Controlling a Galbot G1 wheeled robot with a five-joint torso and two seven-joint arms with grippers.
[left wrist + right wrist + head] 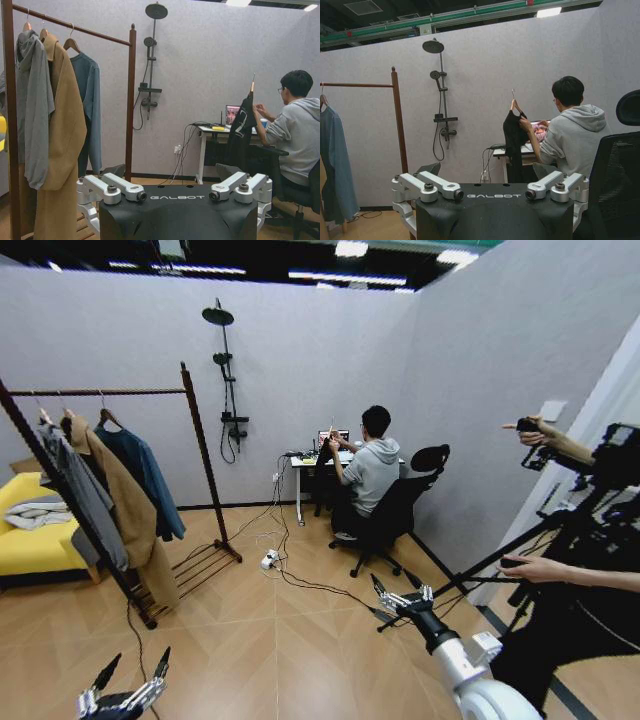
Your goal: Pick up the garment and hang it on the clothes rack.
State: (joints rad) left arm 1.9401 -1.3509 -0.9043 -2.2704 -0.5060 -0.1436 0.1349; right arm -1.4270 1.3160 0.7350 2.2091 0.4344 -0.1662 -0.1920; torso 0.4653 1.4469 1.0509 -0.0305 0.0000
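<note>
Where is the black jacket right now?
The black jacket hangs on its hanger from the seated person's raised hand at the far desk, right of the clothes rack and wall shower.

black garment [514, 131]; reddish-brown rack [198, 435] (yellow sofa [30, 540])

The dark reddish-brown wooden clothes rack [131, 100] looks smooth with a slight sheen, and its rail seems to be the same wood. The black cloth jacket [514, 135] is matt, on a light wooden hanger with a thin metal hook [513, 92]. The long tan coat [62, 150] looks like soft, felty cloth; the teal-blue jacket [90, 110] is a plainer weave. Both grippers have matt black plastic housings and pale metal-looking fingers [117, 186]. The floor [280, 640] is smooth wood-look planking.
</note>
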